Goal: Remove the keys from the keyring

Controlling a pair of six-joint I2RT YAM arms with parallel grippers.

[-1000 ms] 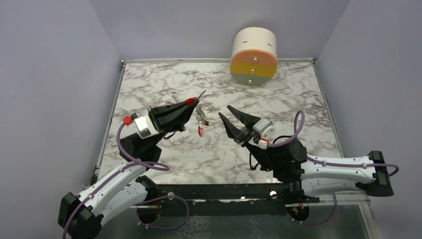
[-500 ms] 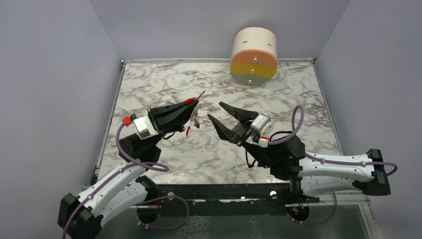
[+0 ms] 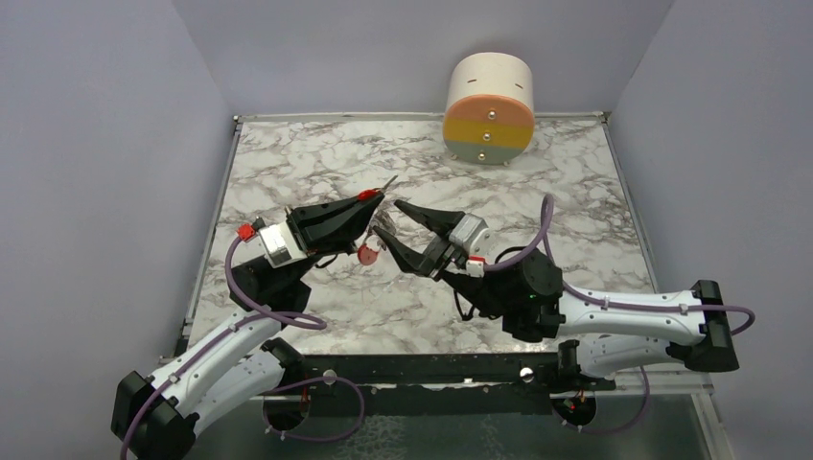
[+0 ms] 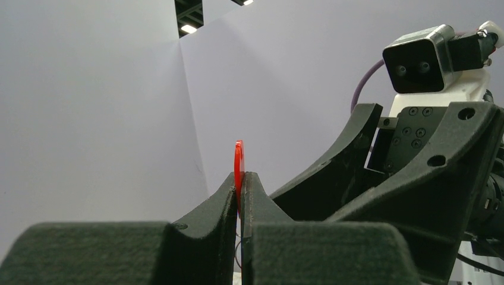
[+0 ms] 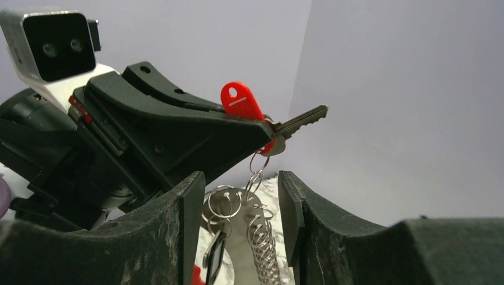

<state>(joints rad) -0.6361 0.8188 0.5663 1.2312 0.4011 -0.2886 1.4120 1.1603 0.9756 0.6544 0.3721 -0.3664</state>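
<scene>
Left gripper [image 3: 373, 200] pinches the red-headed key [image 5: 241, 101]; the keyring [image 5: 261, 243] hangs beneath, between spread fingers of the right gripper [image 5: 241, 178], above mid-bench [image 3: 575, 192].

keyring [image 5: 260, 244] hangs below key [image 5: 300, 120], between right jaws

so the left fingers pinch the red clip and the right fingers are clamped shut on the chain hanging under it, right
Not quite. The right wrist view shows the right fingers standing open on either side of the chain, not clamped on it. The left fingers do pinch the red clip.
</scene>
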